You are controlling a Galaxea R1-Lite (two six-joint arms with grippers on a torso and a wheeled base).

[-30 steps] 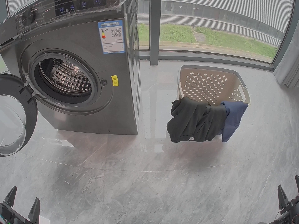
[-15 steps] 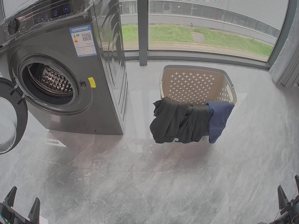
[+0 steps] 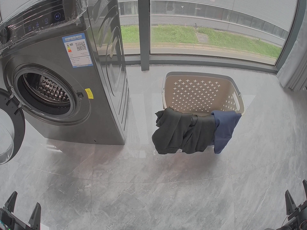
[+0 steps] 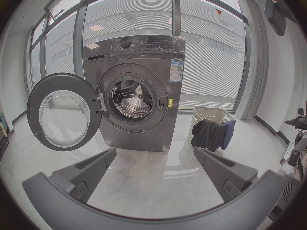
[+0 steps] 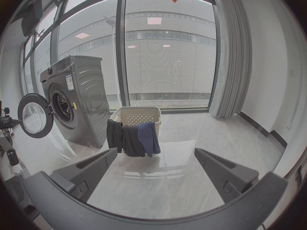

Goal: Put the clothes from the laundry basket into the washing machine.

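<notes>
A beige laundry basket [image 3: 204, 91] stands on the grey floor right of the grey washing machine [image 3: 64, 80]. A dark garment [image 3: 182, 131] and a blue garment [image 3: 225, 125] hang over the basket's near rim. The machine's round door [image 3: 8, 128] is swung open to the left and its drum [image 3: 48, 88] is bare. My left gripper [image 3: 23, 205] sits at the bottom left, open and holding nothing. My right gripper [image 3: 297, 194] sits at the bottom right, also open. The left wrist view shows the machine [image 4: 137, 93] and the basket [image 4: 212, 115]; the right wrist view shows the clothes [image 5: 132, 138].
Floor-to-ceiling windows [image 3: 204, 19] run behind the basket, with a dark post [image 3: 143, 26] between machine and basket. A pale curtain [image 3: 295, 64] hangs at the far right. Wide bare floor [image 3: 153, 189] lies between my grippers and the basket.
The head view has shifted: machine and basket now sit further left and slightly lower in the picture. Both grippers keep the same place and stay open.
</notes>
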